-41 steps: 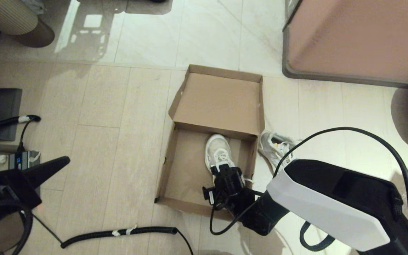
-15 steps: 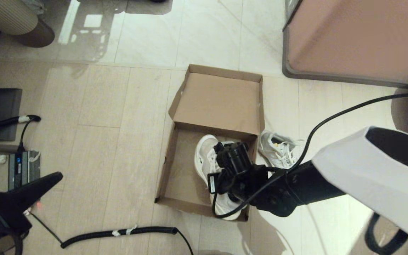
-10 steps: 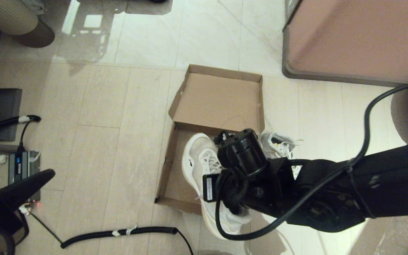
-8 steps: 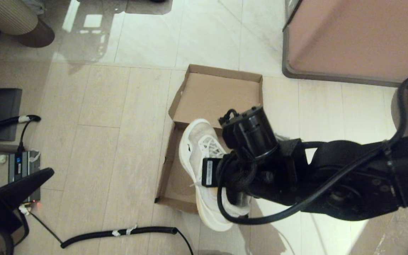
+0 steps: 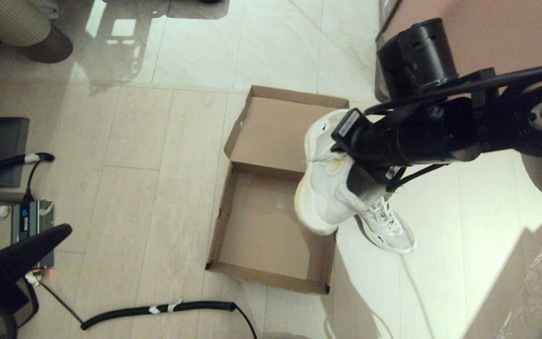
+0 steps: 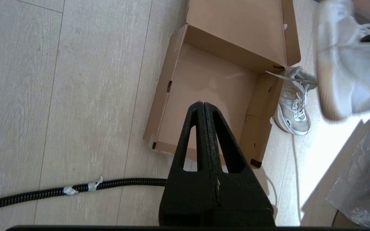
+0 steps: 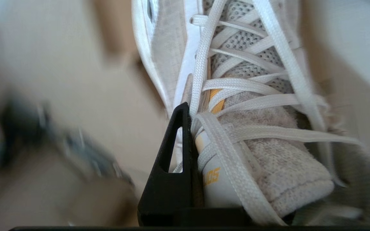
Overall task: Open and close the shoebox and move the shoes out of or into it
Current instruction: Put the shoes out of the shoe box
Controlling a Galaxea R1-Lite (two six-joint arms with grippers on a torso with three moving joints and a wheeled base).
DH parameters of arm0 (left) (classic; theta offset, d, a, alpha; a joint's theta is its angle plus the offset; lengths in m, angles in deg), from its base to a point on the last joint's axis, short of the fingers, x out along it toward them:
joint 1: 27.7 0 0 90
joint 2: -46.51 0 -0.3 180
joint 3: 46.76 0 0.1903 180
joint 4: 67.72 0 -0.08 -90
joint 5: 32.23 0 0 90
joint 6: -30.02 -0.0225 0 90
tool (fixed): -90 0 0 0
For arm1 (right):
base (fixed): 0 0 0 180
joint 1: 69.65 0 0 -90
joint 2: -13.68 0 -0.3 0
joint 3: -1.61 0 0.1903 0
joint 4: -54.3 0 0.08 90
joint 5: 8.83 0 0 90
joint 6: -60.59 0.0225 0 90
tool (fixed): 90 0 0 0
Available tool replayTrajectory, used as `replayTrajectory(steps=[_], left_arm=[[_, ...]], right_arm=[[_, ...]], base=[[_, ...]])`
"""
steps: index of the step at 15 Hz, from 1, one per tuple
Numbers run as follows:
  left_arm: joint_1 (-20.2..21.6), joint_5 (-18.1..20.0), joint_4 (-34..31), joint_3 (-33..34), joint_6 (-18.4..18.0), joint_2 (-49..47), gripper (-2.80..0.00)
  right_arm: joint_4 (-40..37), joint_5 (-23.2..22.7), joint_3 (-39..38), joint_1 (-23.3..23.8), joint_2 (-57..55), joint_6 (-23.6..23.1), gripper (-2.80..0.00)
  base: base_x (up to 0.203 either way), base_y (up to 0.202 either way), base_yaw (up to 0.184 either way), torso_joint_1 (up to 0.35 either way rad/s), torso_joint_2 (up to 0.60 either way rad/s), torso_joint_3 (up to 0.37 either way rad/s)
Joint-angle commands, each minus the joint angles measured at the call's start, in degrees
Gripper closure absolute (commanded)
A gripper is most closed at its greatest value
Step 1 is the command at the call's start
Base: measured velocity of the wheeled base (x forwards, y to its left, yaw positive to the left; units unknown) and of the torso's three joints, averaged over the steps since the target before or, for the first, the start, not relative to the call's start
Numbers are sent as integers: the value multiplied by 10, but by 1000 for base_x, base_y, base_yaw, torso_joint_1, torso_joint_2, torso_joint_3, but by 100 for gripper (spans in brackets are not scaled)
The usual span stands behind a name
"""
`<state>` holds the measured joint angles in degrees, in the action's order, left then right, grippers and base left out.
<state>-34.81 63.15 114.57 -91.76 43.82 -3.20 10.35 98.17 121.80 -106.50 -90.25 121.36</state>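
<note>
The right arm reaches in from the right, stretched roughly level across the scene, its right end effector (image 5: 353, 167) clamped on the collar and tongue of a white sneaker (image 5: 325, 188) held in the air over the right wall of the shoebox (image 5: 271, 221), the shoe tilted with its sole turned toward the box. In the right wrist view one black finger (image 7: 175, 154) presses against the laced side of the held sneaker (image 7: 236, 106), the other finger hidden by the shoe. The brown cardboard shoebox sits on the floor (image 5: 134, 165) with its lid (image 5: 292, 129) folded open on the far side and its tray showing only bare cardboard. The second sneaker (image 5: 386, 226) lies on the floor just beside the box's right wall, partly under the lifted shoe. The left end effector (image 6: 203, 110) hangs at the near left, well apart from the box, its two black fingers pressed together and holding nothing. A black corrugated cable (image 5: 158, 310) runs along the floor near the box's near edge.
</note>
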Motion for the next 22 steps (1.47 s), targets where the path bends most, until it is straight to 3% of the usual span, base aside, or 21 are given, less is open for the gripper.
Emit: replayTrajectory(steps=[1,8,11,14,16,19,22], left_arm=[[0,1,2,-2,1,-2,0],[0,1,-1,6,-21,14,0],[0,-2,-20,7,-30,32,0],[0,-2,-59,5,-51,65,0],[0,-4,-76,-2,-53,74,0],[0,-8,-78,-2,-53,70,0],[0,-23,-78,1,-55,71,0]], right_arm=[[-57,0,30,80,3,91,0],[-111,-16,43,294,-24,307,0],[-110,-99,101,394,-66,457,0],[-107,-156,151,422,-133,545,0],[-90,-189,154,426,-161,580,0],[-50,-249,154,446,-200,680,0],[-16,-258,154,454,-241,698,0]], base=[[0,0,0,0,0,0],[0,0,0,0,0,0],[0,0,0,0,0,0],[0,0,0,0,0,0],[0,0,0,0,0,0],[0,0,0,0,0,0],[0,0,0,0,0,0]])
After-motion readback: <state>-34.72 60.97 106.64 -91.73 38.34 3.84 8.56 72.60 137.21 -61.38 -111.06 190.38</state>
